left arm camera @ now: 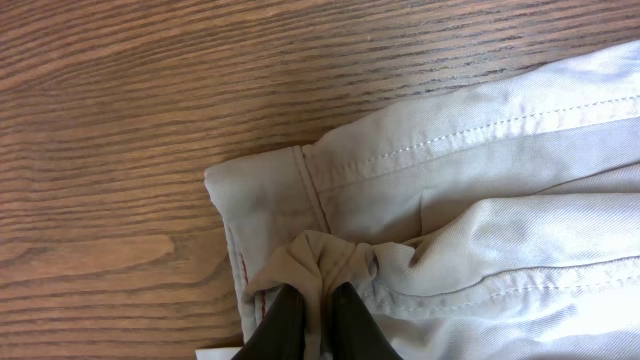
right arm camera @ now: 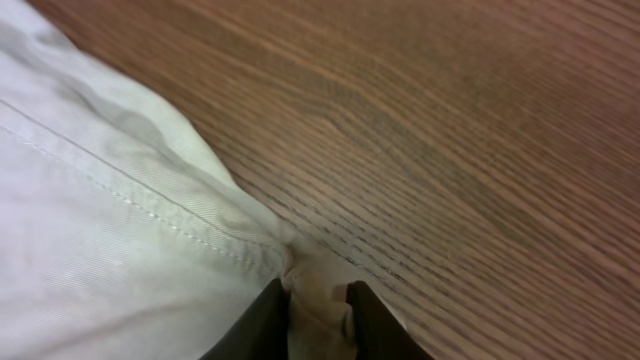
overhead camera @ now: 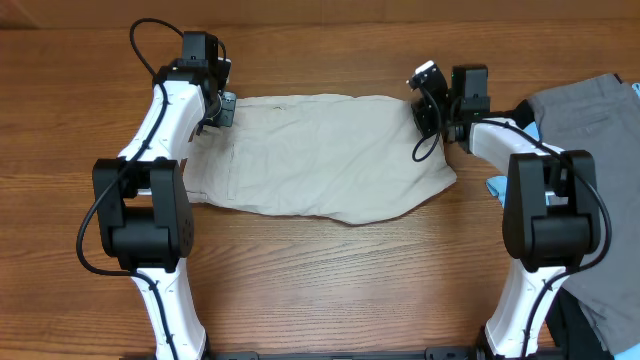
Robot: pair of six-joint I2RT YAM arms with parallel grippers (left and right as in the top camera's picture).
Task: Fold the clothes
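A: Where were the clothes (overhead camera: 320, 155)?
B: Laid out on the table (overhead camera: 330, 270), mid-table between the two arms, long side running left to right. Beige, wrinkled, mostly flat.
A: Left tool (left arm camera: 310, 312)?
B: Almost closed, clamped on a bunched fold of the clothes. It sat at the far-left corner, just beside the stitched seam. The cloth puckered up between the fingers (left arm camera: 282, 318).
A: Right tool (right arm camera: 318, 318)?
B: Same. Fingers (right arm camera: 262, 322) close together with a small tuck of cloth nipped between them. That was the far-right corner, right where the hem met bare wood.
A: Anything else on the table?
B: Grey trousers (overhead camera: 590, 110) at the right edge, beside the right arm and apart from the beige piece. A bit of light-blue garment (overhead camera: 497, 187) showed next to that arm.
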